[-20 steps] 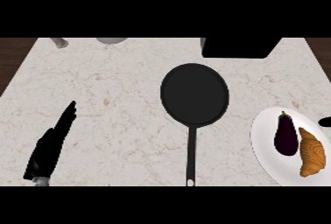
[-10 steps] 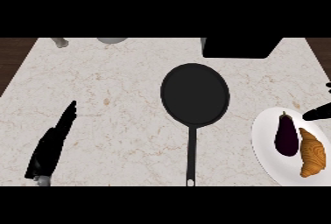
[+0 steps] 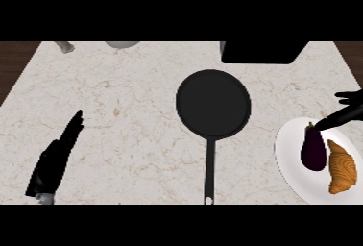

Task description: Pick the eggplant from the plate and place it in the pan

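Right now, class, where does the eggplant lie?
In the head view, the eggplant lies on the white plate at the right, beside the croissant, right of the pan.

A black pan [image 3: 212, 103] lies in the middle of the counter [image 3: 127, 120], its handle running toward the near edge. At the right, a white plate [image 3: 289, 153] holds a dark eggplant [image 3: 312, 152] with a croissant [image 3: 341, 168] just to its right. The right hand [image 3: 345, 111] comes in from the right edge, a straight finger [image 3: 332, 120] pointing down close to the eggplant's far end. The left hand [image 3: 56, 158] rests open at the near left, fingers pointing far. A black box [image 3: 259, 52] sits at the far edge.
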Tool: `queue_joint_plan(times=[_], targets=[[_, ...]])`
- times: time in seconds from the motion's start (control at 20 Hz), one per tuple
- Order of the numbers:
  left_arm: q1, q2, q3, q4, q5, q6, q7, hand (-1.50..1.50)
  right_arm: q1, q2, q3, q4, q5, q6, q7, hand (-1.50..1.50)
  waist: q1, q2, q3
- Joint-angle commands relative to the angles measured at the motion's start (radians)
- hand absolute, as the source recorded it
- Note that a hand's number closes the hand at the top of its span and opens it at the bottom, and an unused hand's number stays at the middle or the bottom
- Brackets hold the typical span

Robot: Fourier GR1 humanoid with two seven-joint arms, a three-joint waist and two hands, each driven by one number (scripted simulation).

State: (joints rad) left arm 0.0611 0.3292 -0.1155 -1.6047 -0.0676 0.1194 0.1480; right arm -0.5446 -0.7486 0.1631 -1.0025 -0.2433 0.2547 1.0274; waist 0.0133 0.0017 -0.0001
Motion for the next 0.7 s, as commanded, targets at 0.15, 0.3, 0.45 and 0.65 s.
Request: queue_joint_plan(times=[0.15,0.3,0.45,0.65], targets=[[0.038,-0.006,0.0,-0.066,-0.016,-0.008,0.026,0.0,-0.054,0.043,0.044,0.101,0.038,0.086,0.1,-1.5,0.004,-0.002,0.0],[-0.013,-0.03,0.028,0.067,-0.008,-0.017,-0.052,0.0,-0.066,0.047,0.036,0.137,0.023,0.117,0.109,-1.5,-0.005,0.001,-0.001],[0.028,-0.001,0.047,0.017,0.001,-0.047,-0.036,0.0,-0.043,0.079,0.049,0.102,0.036,0.081,0.131,-1.5,-0.007,-0.002,0.0],[-0.001,-0.05,0.01,0.014,-0.038,-0.022,0.012,0.0,-0.043,0.093,0.039,0.111,0.036,0.08,0.149,-1.5,-0.01,-0.002,0.0]])
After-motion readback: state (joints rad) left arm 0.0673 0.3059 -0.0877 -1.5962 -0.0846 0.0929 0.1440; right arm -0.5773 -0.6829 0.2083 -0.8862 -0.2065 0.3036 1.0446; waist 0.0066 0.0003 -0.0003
